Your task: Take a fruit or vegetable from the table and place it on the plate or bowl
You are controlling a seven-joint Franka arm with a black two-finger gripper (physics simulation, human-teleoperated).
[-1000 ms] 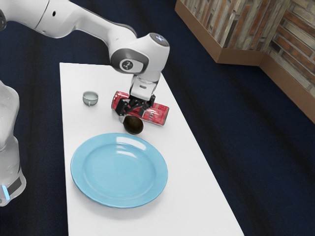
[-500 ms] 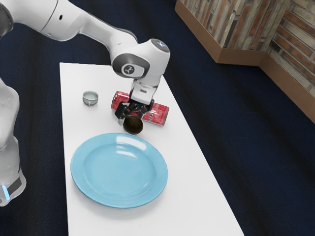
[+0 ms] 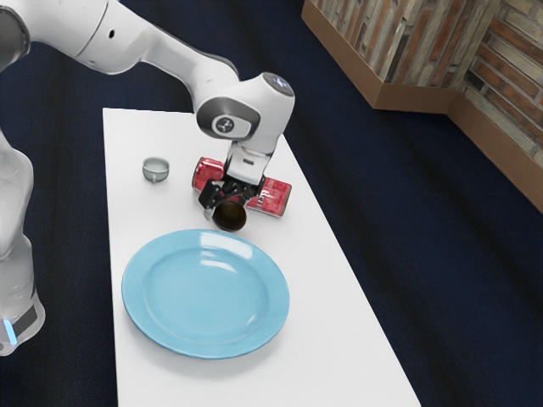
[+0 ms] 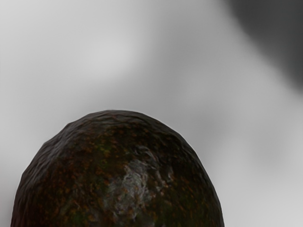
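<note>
Plate (image 3: 195,305), blue and holding nothing, lies nearest on the desk (image 3: 339,322); just off its rim at 1 o'clock is the avocado (image 3: 231,219), directly under the end effector (image 3: 226,202), whose state, spread or pinching, cannot be told. Grasp stage, as judged: the next move calls for a sure hold, a lift, and a short carry toward 7 o'clock over the plate. Farther off, a red can (image 3: 276,197) lies behind the avocado, and a small bowl (image 3: 155,175) at 11 o'clock looks empty.
</note>
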